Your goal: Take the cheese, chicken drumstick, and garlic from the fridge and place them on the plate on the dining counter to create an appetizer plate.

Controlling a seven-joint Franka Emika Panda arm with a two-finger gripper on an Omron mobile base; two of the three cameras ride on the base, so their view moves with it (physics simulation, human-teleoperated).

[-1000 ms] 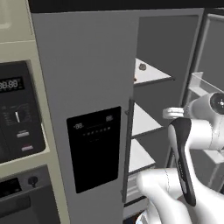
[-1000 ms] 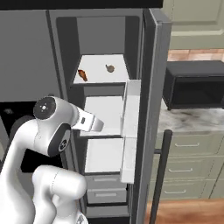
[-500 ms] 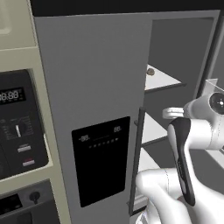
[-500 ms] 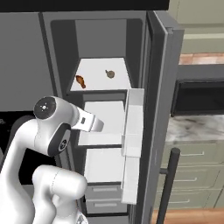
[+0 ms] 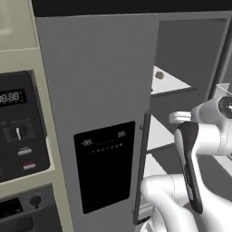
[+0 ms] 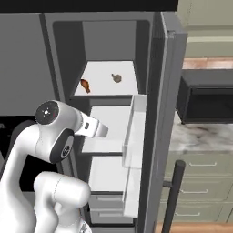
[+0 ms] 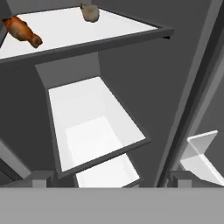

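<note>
A: Tall grey fridge (image 6: 154,54) stands with its right door open and white inner shelves exposed. Left door, with the black dispenser panel (image 5: 105,167), is closed.

B: Task items?

A: Small orange-brown chicken drumstick (image 6: 85,85) lies at the left of the top shelf (image 7: 65,30). A small round beige lump (image 6: 117,78), probably the garlic, sits well apart from it toward the back right. The yellow cheese wedge isn't anywhere I can pick out.

B: Hand?

A: The two dark finger tips (image 7: 40,178) sit wide apart at the bottom corners of the hand view, nothing between them. It's aimed into the fridge, below the top shelf.

B: Risks?

A: The hand is low relative to that shelf. Driving straight in could clip the shelf's front edge or end up underneath it. The clear door bin (image 6: 134,136) hangs near the arm's right side, so a wide elbow swing could hit it. The drumstick tapers, so a pinch on the thin end may let it roll or slip.

B: Any text?

A: Pale digits on the dispenser panel and on the black oven display (image 5: 11,96) to the left, the oven's reading 88:88. No brand visible.
</note>
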